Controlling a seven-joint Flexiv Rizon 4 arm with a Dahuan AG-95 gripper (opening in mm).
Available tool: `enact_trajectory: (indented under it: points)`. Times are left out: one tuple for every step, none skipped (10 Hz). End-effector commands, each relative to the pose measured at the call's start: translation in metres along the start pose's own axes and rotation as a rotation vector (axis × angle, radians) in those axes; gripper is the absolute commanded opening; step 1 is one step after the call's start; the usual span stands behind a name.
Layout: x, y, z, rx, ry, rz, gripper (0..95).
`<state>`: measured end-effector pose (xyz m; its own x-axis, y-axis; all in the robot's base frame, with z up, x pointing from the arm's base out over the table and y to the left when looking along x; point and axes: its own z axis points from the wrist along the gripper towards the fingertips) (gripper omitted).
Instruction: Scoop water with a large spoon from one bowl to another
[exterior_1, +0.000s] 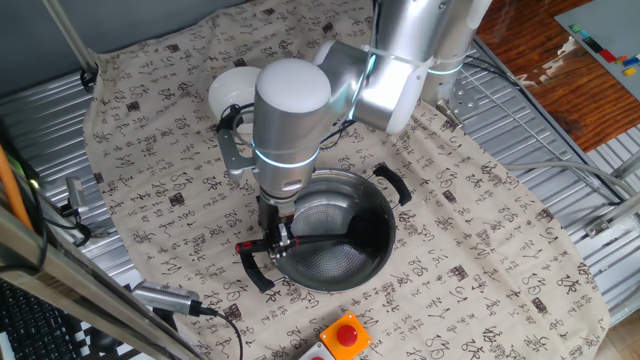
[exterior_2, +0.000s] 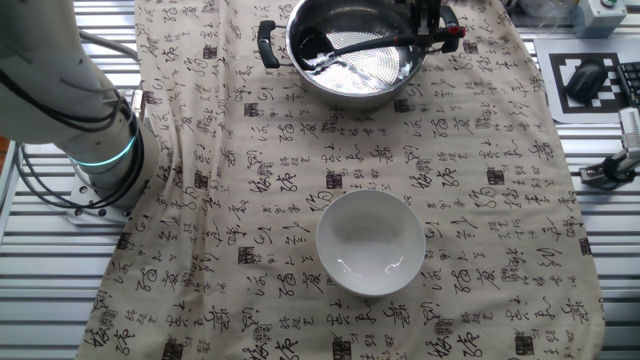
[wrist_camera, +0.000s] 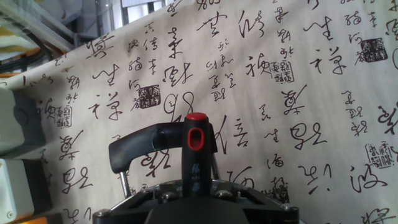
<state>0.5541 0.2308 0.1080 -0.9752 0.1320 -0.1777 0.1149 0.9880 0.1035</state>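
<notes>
The steel pot (exterior_1: 335, 262) stands mid-table on the printed cloth; it is at the top of the other fixed view (exterior_2: 352, 72), with water in it. The black ladle (exterior_1: 320, 240) lies across it, its scoop (exterior_2: 305, 44) down inside the pot and its red handle tip (exterior_1: 243, 247) past the rim. My gripper (exterior_1: 279, 238) is shut on the handle near the red tip (exterior_2: 455, 31). In the hand view the handle (wrist_camera: 197, 158) runs up to the red tip, over a black pot handle (wrist_camera: 138, 146). The white bowl (exterior_2: 370, 242) sits apart from the pot, partly hidden behind my arm (exterior_1: 232, 90).
A red button box (exterior_1: 345, 335) sits at the table's front edge. The cloth (exterior_2: 480, 180) covers a ribbed metal table (exterior_1: 520, 130). My arm's base (exterior_2: 100, 150) and cables stand beside the cloth. A marker card (exterior_2: 590, 80) lies near the pot.
</notes>
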Motion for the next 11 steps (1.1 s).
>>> enact_trajectory:
  points:
    - [-0.001,0.001,0.002,0.002,-0.004,0.001,0.0]
    - [-0.002,0.001,0.003,0.002,-0.007,0.000,0.0]
    - [-0.002,0.001,0.002,0.006,-0.006,-0.006,0.0]
    - [-0.002,0.001,0.002,0.007,-0.001,-0.011,0.0]
    - [-0.002,0.001,0.001,0.003,0.003,-0.024,0.0]
    - [-0.003,0.002,-0.002,-0.009,0.008,-0.031,0.0]
    - [-0.006,0.005,-0.009,-0.012,0.007,-0.055,0.0]
    - [-0.009,0.008,-0.014,-0.013,0.004,-0.074,0.0]
    - [-0.013,0.010,-0.020,-0.014,0.003,-0.089,0.0]
    - [-0.016,0.013,-0.025,-0.013,0.008,-0.095,0.0]
    - [-0.017,0.015,-0.030,-0.014,0.012,-0.100,0.0]
